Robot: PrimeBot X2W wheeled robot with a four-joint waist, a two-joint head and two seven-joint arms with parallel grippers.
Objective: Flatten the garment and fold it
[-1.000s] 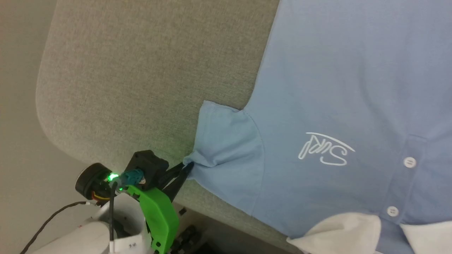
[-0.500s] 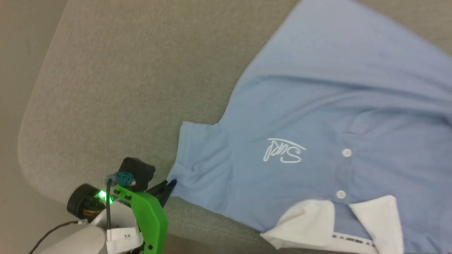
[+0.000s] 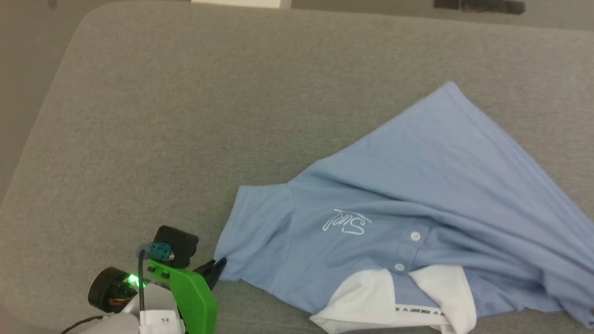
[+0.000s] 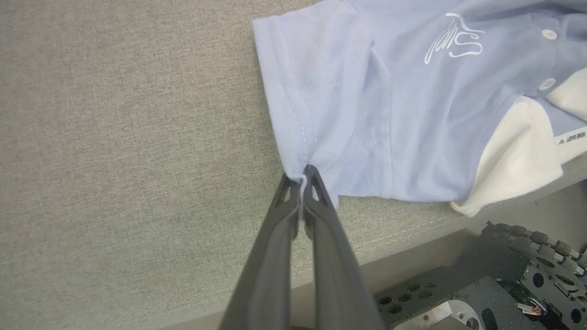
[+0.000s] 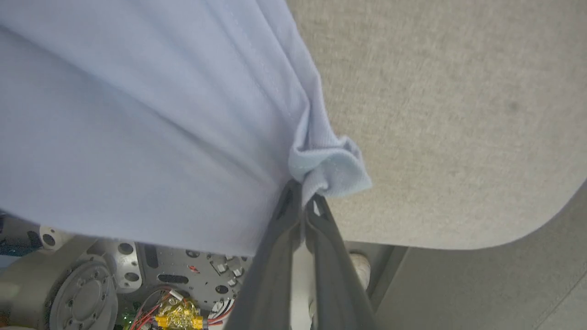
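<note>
The garment (image 3: 417, 185), a light blue polo shirt, lies front-up on the grey tabletop (image 3: 185, 116). It spreads away to the right of the left pincer (image 3: 217, 266) and fans out toward the far side, with long creases running across its body. Its short sleeve (image 3: 253, 232) is the part nearest the left pincer. Beyond the sleeve come the white cursive logo (image 3: 347, 222) and then two white buttons (image 3: 415, 236). The white collar (image 3: 366, 299), with its printed neck label (image 3: 420, 310), lies at the tabletop's near edge, to the right of that pincer.

The left pincer is clamped on the corner of the sleeve's hem. In the left wrist view its two dark fingers (image 4: 275, 247) meet on a thin pinch of blue cloth, and the sleeve is drawn to a point at the tips.

The right pincer (image 5: 303, 195) is likewise closed on the garment, gripping a bunched wad of cloth (image 5: 328, 167) just beyond its tips. From there the shirt stretches away to that pincer's left in taut folds, while bare tabletop with a rounded corner lies to its right.

Behind the left pincer's fingers sits a bright green bracket (image 3: 195, 297), with a small green light (image 3: 133, 279) glowing beside it. Below the tabletop's edge, close under both pincers, are the robot's dark perforated base (image 4: 504, 284) and a knot of coloured wires (image 5: 179, 316).
</note>
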